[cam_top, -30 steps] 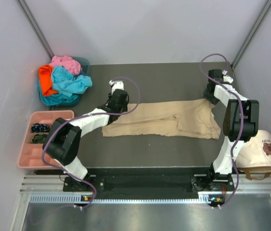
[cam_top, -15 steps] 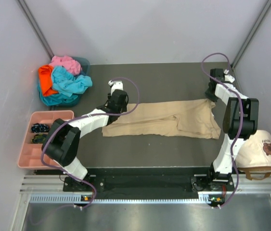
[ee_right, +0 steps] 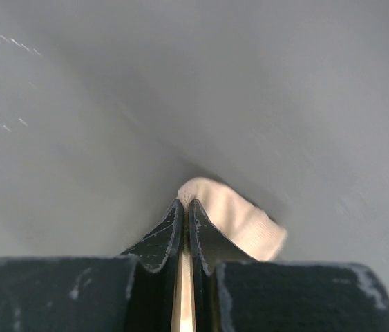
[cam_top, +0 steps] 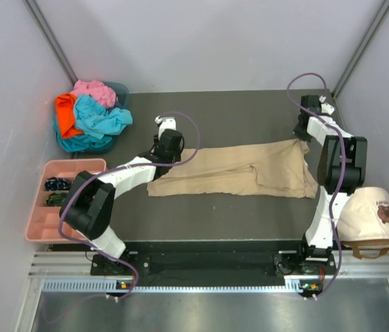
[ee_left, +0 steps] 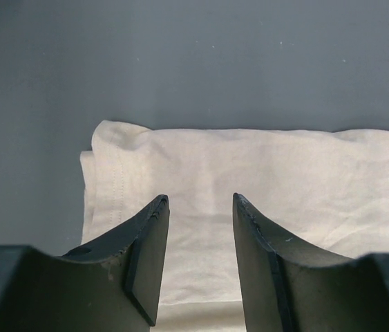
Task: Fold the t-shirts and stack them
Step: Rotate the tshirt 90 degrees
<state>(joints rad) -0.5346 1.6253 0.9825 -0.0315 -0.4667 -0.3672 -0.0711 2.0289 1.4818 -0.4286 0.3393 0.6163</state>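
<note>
A large tan t-shirt (cam_top: 239,169) lies spread across the middle of the dark table, folded lengthwise. My right gripper (ee_right: 184,204) is shut on its far right corner (ee_right: 239,220), with a strip of tan cloth pinched between the jaws; from above it sits at the shirt's upper right (cam_top: 300,134). My left gripper (ee_left: 200,200) hangs open over the shirt's left end (ee_left: 180,173), nothing between its fingers; from above it is at the shirt's upper left (cam_top: 164,149). Turquoise (cam_top: 101,117), orange (cam_top: 65,113) and pink (cam_top: 93,90) t-shirts lie heaped at the far left.
A pink compartment tray (cam_top: 39,221) with small dark items stands at the left edge. A cream bag (cam_top: 370,218) with a brown emblem rests by the right arm's base. Grey walls close in on both sides and the back.
My right gripper has closed on the tan shirt's far right corner and shifted slightly toward the back. The left gripper has hardly moved.
</note>
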